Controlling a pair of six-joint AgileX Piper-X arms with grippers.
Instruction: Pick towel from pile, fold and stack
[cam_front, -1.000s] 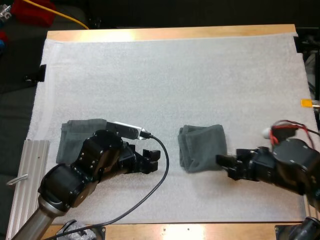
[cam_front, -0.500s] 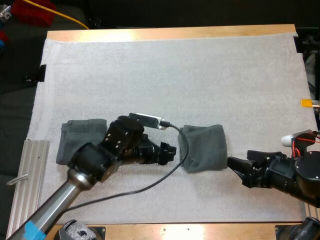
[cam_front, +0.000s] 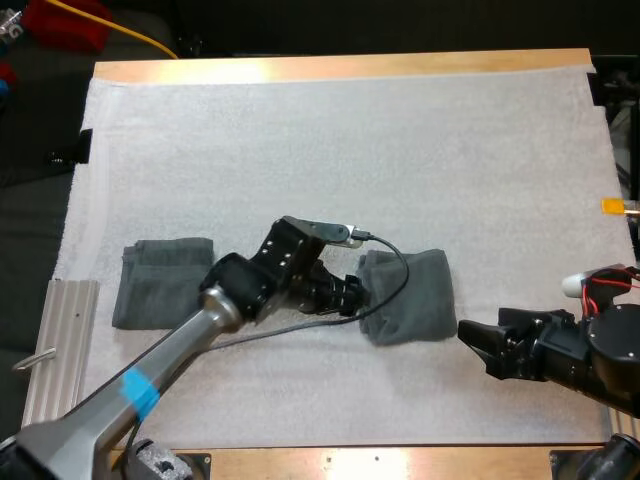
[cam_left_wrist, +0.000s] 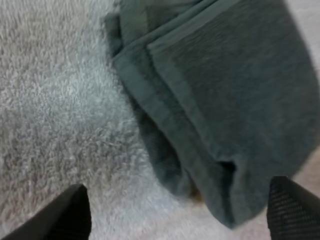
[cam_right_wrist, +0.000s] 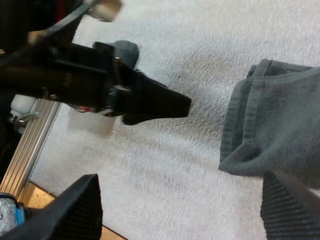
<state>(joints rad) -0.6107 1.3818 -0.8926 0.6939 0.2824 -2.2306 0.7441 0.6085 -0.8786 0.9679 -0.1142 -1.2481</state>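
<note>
Now: both grippers open beside the folded towel

Centrally on the white mat (cam_front: 330, 140) lies a dark grey-green towel (cam_front: 408, 296), folded into a thick square, its layered edges facing left. The left gripper (cam_front: 350, 293) sits just beside that left edge, raised over the mat. Its jaws stand wide apart with nothing between them. In the left wrist view the towel's near corner lies ahead of the gap. The right gripper (cam_front: 478, 343) rests near the towel's lower right corner and apart from it, jaws likewise spread and empty. A second towel (cam_front: 160, 281), folded flat, lies well to the left. A ribbed metal rail (cam_front: 55, 350) runs along the mat's left edge on the wooden table (cam_front: 330, 68).
</note>
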